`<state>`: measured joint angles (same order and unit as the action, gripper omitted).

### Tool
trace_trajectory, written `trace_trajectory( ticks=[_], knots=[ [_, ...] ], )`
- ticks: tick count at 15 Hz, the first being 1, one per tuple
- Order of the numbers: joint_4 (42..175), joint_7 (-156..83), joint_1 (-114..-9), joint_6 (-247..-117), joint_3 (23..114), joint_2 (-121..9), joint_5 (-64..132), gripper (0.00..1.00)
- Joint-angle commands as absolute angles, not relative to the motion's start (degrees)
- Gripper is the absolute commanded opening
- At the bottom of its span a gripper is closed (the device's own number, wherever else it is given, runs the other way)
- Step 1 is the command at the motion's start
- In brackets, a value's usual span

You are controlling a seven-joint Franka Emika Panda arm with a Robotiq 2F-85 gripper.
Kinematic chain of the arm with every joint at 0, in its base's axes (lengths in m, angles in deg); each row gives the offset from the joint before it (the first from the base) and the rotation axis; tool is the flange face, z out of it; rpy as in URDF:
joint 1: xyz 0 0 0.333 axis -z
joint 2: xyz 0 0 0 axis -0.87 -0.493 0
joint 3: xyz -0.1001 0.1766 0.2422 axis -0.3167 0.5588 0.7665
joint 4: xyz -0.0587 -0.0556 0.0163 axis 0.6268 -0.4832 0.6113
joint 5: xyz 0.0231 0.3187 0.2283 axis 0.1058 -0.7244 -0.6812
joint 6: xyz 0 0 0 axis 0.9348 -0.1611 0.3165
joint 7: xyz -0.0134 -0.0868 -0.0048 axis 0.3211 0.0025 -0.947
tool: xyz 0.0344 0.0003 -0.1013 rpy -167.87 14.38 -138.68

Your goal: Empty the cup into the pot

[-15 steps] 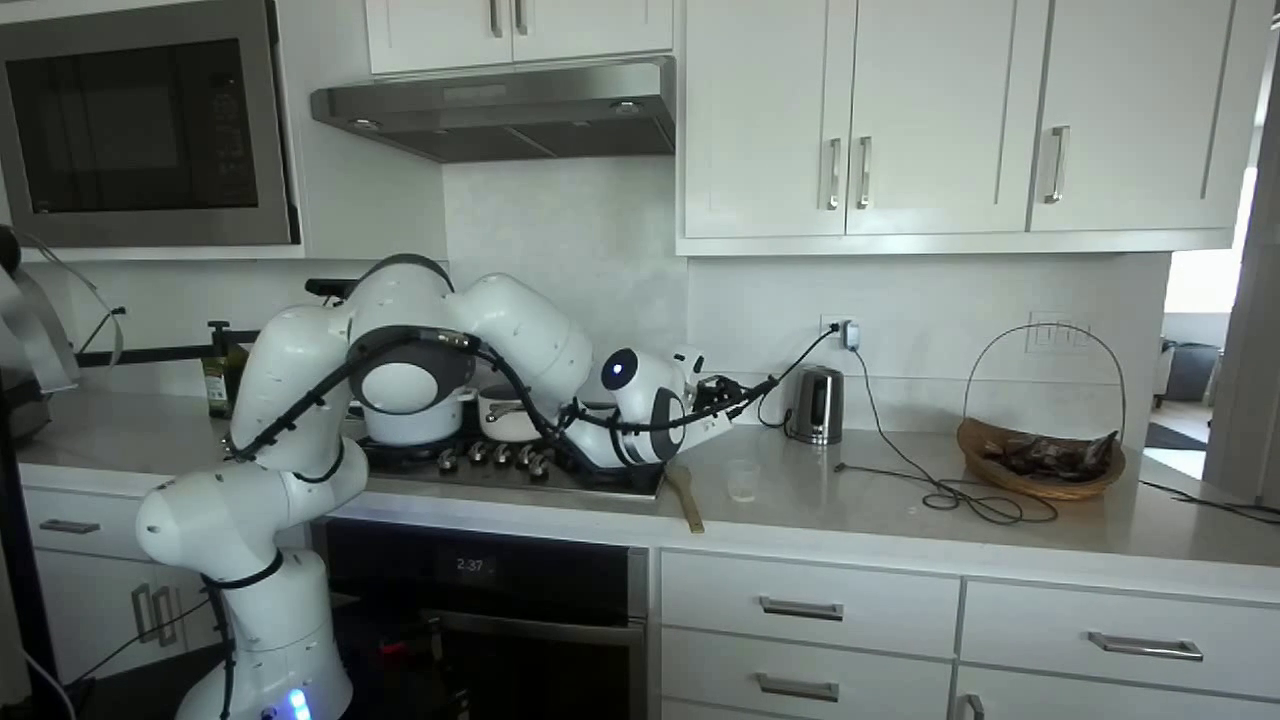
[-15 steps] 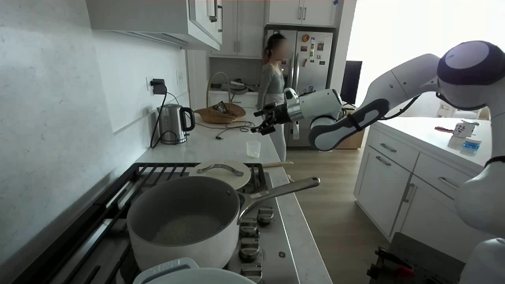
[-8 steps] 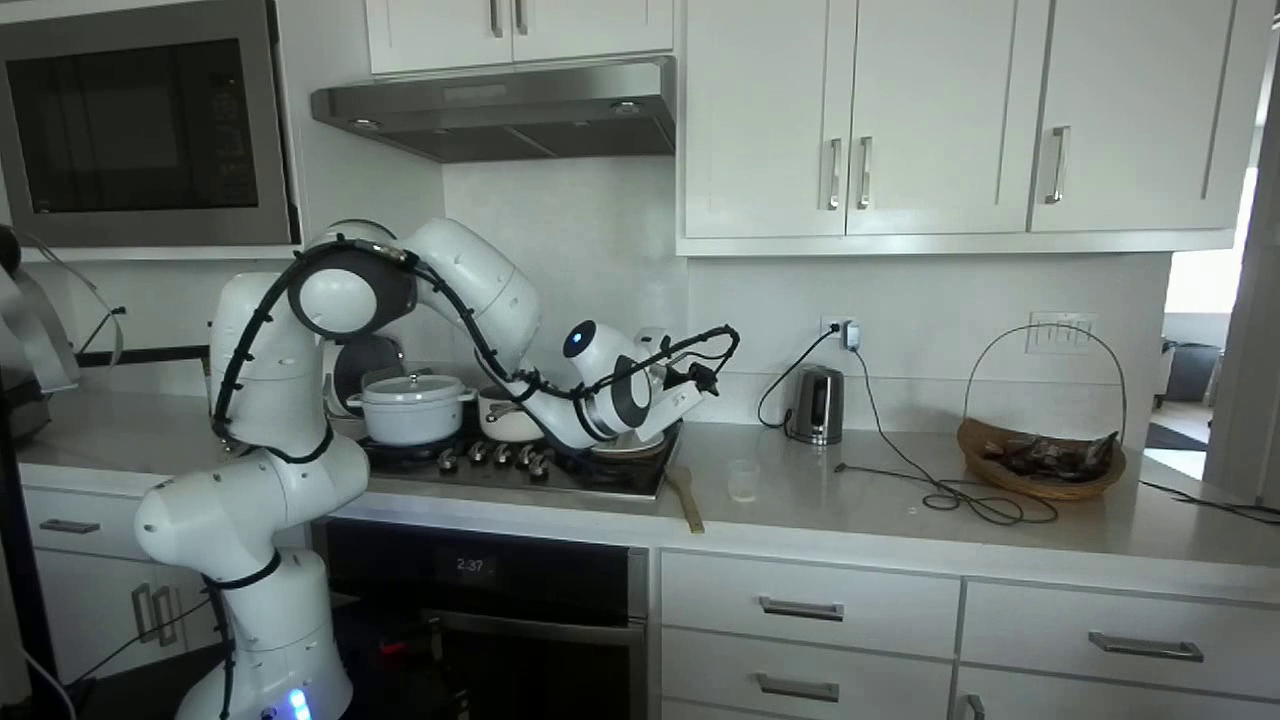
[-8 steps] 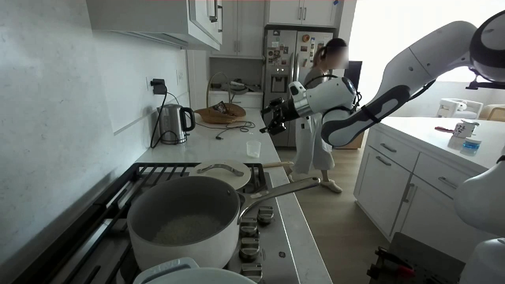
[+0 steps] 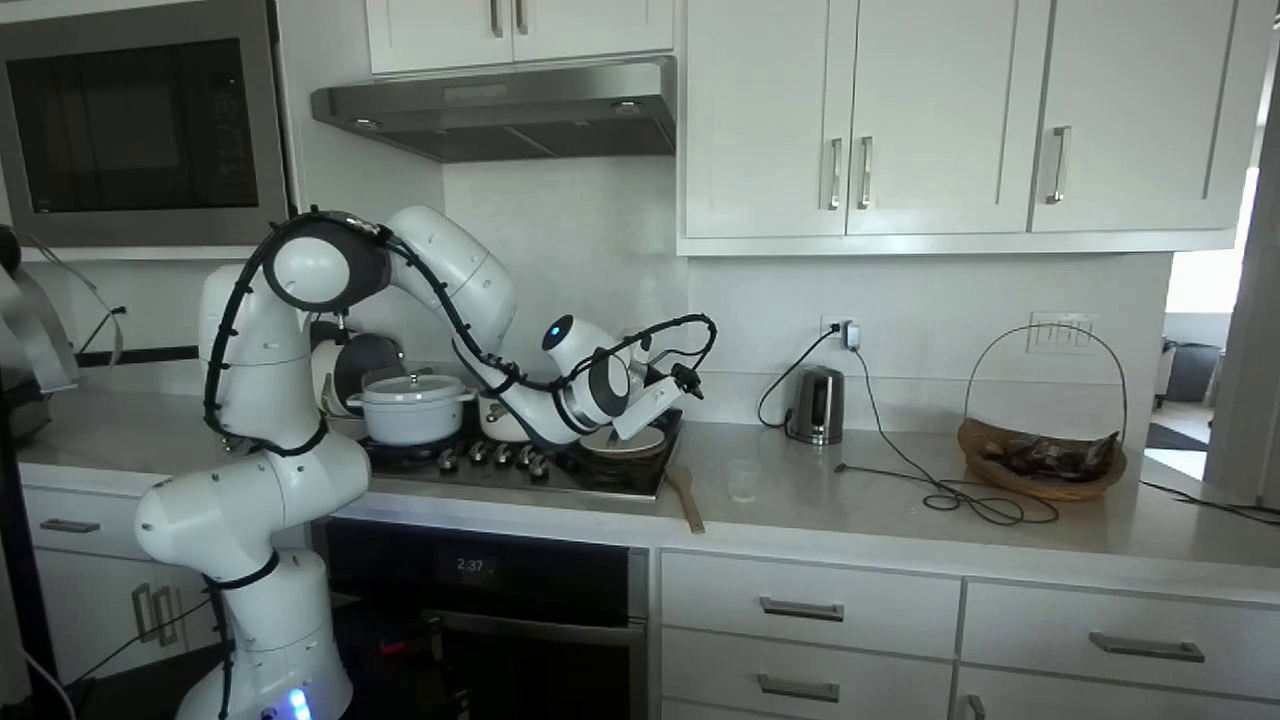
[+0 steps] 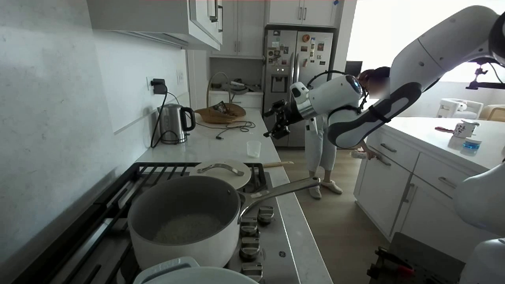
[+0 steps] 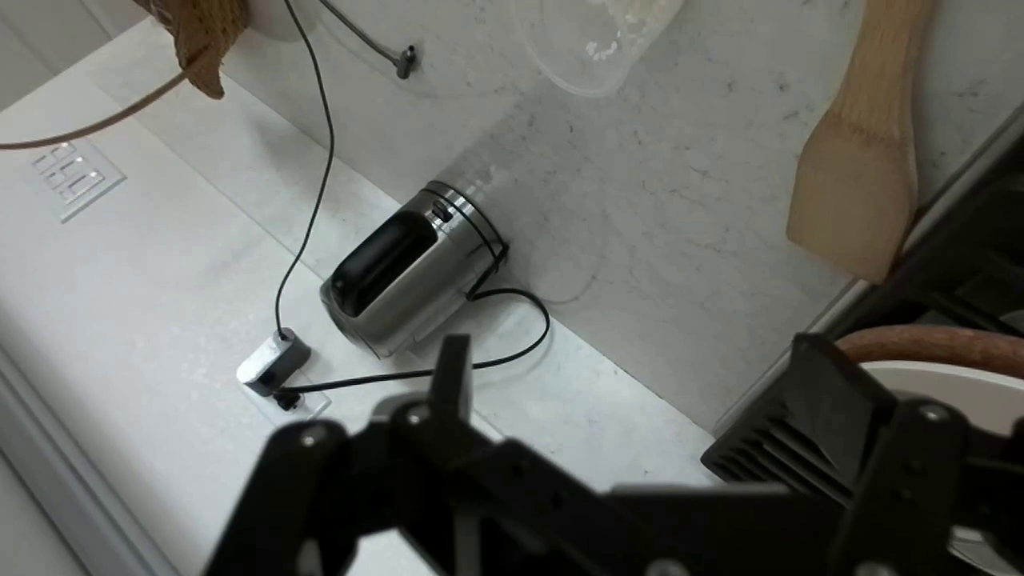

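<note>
We find the cup (image 6: 253, 149) upright on the worktop (image 5: 820, 500), nearer its front edge than its back edge and just beside the stove (image 6: 272, 244); pale bits (image 7: 602, 50) show inside it. The spatula (image 7: 860, 176) lies between cup and stove, one end reaching the worktop's front edge. The pot (image 6: 183, 199) stands uncovered on the stove, its handle (image 6: 282, 190) pointing toward that front edge, a pale layer (image 6: 187, 228) across its bottom. We record the lid (image 6: 225, 177) on the stove, at the side toward the cup. We observe the gripper (image 6: 267, 124) in the air, apart from the cup, its fingers (image 7: 454, 380) spread wide and holding nothing. The kettle (image 6: 169, 122) stands by the worktop's back edge; the basket (image 5: 1040, 487) sits toward the end away from the stove. A person (image 6: 317, 148) stands beyond the arm (image 6: 335, 96), partly hidden.
</note>
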<state>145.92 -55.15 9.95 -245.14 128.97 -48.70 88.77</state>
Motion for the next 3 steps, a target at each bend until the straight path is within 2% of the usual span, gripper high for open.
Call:
trace_trajectory(
  ticks=[1,3],
  knots=[
    [145.93,-55.15,10.11,-245.14,128.97,-48.70,88.77,1.00],
    [145.93,-55.15,10.26,-245.14,128.97,-48.70,88.77,1.00]
  ],
)
